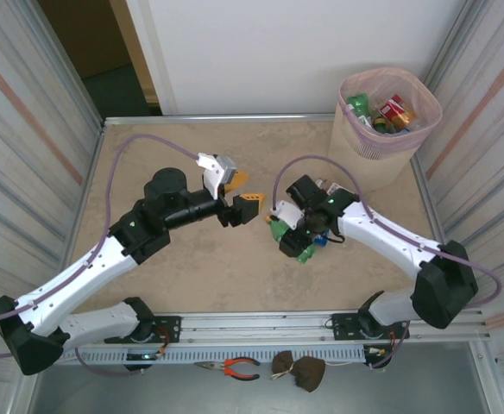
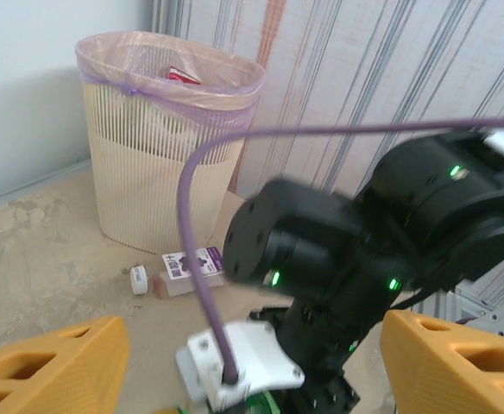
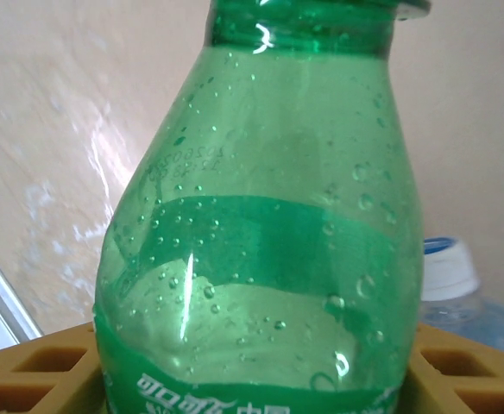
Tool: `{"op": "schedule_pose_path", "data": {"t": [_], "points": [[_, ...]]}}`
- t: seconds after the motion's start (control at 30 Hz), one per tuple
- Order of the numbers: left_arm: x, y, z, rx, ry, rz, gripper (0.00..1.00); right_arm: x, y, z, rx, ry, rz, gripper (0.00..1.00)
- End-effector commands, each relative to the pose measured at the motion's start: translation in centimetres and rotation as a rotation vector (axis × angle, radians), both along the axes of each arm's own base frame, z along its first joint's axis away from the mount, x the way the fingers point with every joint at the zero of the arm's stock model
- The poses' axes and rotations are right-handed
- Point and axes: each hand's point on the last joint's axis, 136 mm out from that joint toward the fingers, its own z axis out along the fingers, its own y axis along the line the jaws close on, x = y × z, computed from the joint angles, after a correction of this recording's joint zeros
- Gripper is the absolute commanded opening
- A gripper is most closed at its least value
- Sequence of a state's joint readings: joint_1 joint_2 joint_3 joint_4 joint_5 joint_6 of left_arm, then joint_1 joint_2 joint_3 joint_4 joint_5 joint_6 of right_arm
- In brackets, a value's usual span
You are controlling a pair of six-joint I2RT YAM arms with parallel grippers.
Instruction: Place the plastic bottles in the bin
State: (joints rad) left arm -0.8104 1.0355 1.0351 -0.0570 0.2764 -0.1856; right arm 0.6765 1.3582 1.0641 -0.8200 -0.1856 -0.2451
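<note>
Right end effector [image 3: 252,379] closing around green bottle [image 3: 261,233], bottle body between both fingers, at mid tabletop [image 1: 192,267], left end effector [image 1: 243,194] wide and empty nearby, bin [image 1: 381,153] well apart at far right corner, other bottles [image 1: 381,114] inside

The left arm [image 1: 66,280] and right arm [image 1: 386,237] are built of white links and black joints; purple cables [image 2: 185,203] are routed along both; the left claw [image 1: 243,195] is orange-fingered.
</note>
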Motion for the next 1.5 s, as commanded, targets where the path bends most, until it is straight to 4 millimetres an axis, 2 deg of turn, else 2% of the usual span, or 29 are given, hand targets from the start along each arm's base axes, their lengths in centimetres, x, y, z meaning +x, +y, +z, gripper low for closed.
{"op": "schedule_pose_path", "data": {"t": [0.0,0.13,0.37,0.7,0.83,1.03,1.2,1.37,1.47], "points": [[0.2,0.6,0.2,-0.012,-0.001,0.027,0.77,0.9,0.1,4.2,0.113,-0.038,-0.057,0.6],[0.2,0.5,0.1,-0.013,0.001,0.022,0.77,3.1,-0.8,8.4,0.203,-0.114,-0.13,0.59],[0.4,0.3,-0.4,-0.017,0.009,0.023,0.77,7.1,-3.9,15.6,0.342,-0.246,-0.268,0.55],[0.5,0.2,-1.1,-0.01,0.015,0.022,0.78,12.3,-9.1,22.9,0.421,-0.372,-0.444,0.5],[0.6,0.1,-1.3,-0.007,0.013,0.018,0.77,14.7,-12.0,25.4,0.47,-0.413,-0.526,0.49],[0.8,0.1,-1.5,-0.005,0.015,0.014,0.78,18.9,-17.7,27.4,0.483,-0.464,-0.679,0.46],[1.2,-0.1,-1.7,-0.002,0.024,-0.01,0.78,22.1,-23.1,27.9,0.498,-0.472,-0.846,0.44],[1.6,-0.3,-1.8,0.0,0.024,-0.028,0.78,24.7,-28.1,26.7,0.497,-0.42,-1.052,0.42],[1.7,-0.4,-2.1,-0.001,0.026,-0.04,0.78,25.8,-30.4,24.6,0.457,-0.351,-1.165,0.42]]}}
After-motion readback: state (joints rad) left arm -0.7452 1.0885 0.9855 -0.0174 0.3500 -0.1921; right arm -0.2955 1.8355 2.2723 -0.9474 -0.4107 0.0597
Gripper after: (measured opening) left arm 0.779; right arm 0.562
